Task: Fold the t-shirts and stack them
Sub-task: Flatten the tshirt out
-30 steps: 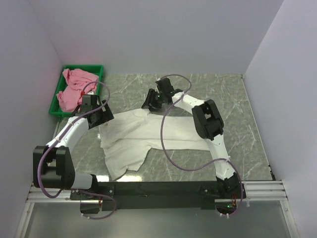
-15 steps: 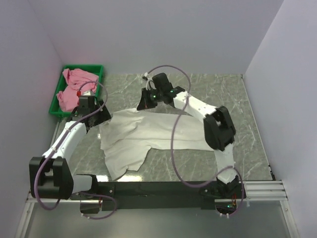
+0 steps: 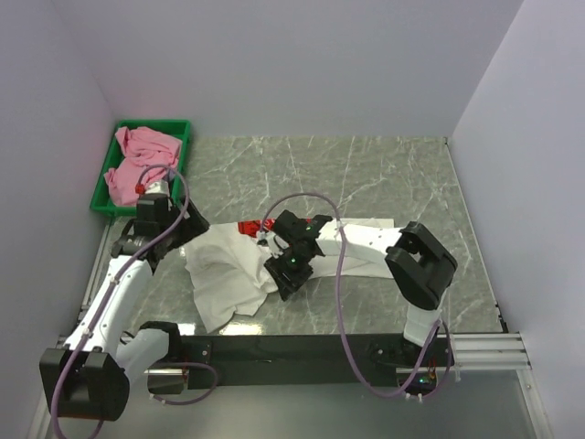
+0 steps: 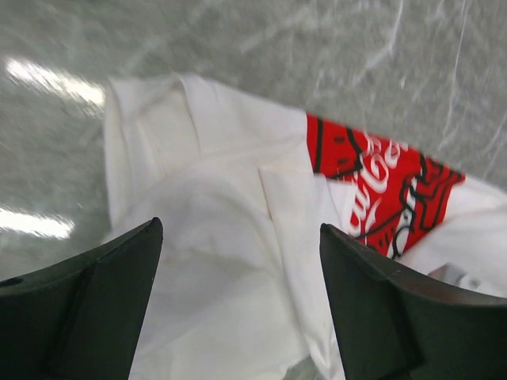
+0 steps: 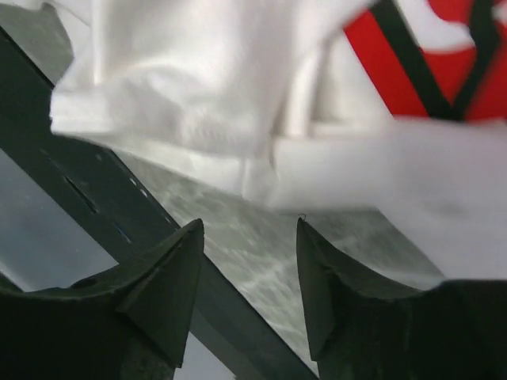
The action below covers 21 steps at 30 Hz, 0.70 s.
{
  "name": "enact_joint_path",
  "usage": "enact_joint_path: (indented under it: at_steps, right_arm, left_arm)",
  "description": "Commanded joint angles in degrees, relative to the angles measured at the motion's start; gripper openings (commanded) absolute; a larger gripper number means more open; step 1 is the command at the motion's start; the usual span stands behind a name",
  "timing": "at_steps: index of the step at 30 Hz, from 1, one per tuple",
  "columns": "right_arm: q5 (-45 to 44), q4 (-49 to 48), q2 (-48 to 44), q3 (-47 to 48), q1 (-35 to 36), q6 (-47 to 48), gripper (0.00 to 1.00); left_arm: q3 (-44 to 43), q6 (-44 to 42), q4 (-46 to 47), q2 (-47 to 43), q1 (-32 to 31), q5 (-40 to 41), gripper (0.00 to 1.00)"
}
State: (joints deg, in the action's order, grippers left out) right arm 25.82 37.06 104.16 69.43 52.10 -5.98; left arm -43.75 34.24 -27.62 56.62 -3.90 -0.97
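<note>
White shirt (image 3: 228,265) bunched mid-table; left gripper (image 4: 238,229) wide above it, empty; right gripper (image 5: 249,229) parted at 6 o'clock hem, likely lining up fold.

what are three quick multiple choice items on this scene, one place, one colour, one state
1. Where is the pink t-shirt? A in the green tray B on a hanger C in a cardboard box
2. What colour is the print on the white t-shirt? A blue B red C green
3. How is the left gripper? A open B shut on cloth C out of view
Answers: 1 A, it lies heaped in the tray; 2 B, red with white script shows in the left wrist view; 3 A, its fingers stand wide apart with nothing between.
</note>
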Motion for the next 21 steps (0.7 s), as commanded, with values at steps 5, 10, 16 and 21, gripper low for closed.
enact_joint_path:
  at_steps: [5, 10, 16, 21]
  right_arm:
    - [-18.7, -0.6, -14.8, -0.6, -6.1, -5.1, 0.64]
    - [-24.8, -3.5, -21.8, -7.6, -16.7, -11.5, 0.71]
    - [-29.2, -6.5, -29.6, -14.7, -22.2, -15.6, 0.75]
    - [-28.6, -8.8, -33.4, -19.1, -25.9, -16.0, 0.75]
  left_arm:
    - [1.8, 6.5, -1.7, 0.7, -11.7, -1.2, 0.85]
    - [-3.8, 6.5, -1.3, 9.0, -16.6, 7.0, 0.81]
    - [-11.5, 4.9, -1.1, 21.3, -17.2, 10.6, 0.65]
    - [-15.5, 4.9, -0.7, 27.8, -18.5, 11.7, 0.55]
